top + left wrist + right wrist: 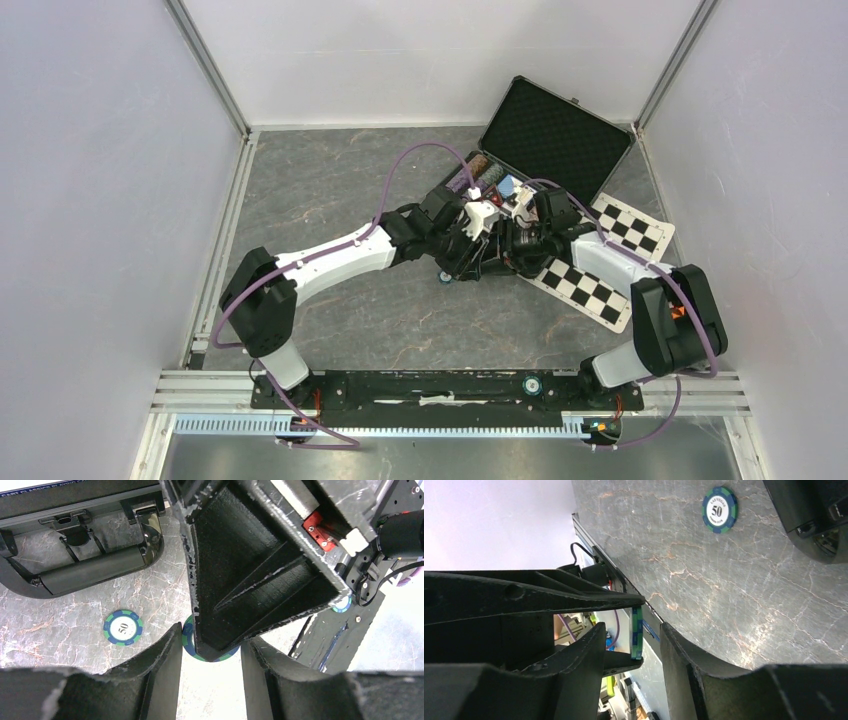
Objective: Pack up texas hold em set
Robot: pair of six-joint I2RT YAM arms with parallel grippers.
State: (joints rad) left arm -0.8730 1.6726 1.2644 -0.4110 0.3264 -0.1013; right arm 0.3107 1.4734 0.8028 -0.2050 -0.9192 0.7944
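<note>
The teal poker chip (637,634) stood on edge above the table (350,310), clamped rim to rim by the left gripper (211,641), the half-open right gripper (633,630) straddling its faces without contact, the open case (555,130) just far-right holding chip rows (480,165) and a blue deck (507,187), a second chip (123,627) flat nearby.

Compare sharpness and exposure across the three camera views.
Top external: evenly lit and sharp, the open black rectangular hard case clear. Left wrist: its own black fingers blur at close range, while the blue-green round poker chip marked 50 is crisp; the lower right washes out. Right wrist: the pale wall is overexposed top left, the edge-on blue-green chip sharp.
</note>
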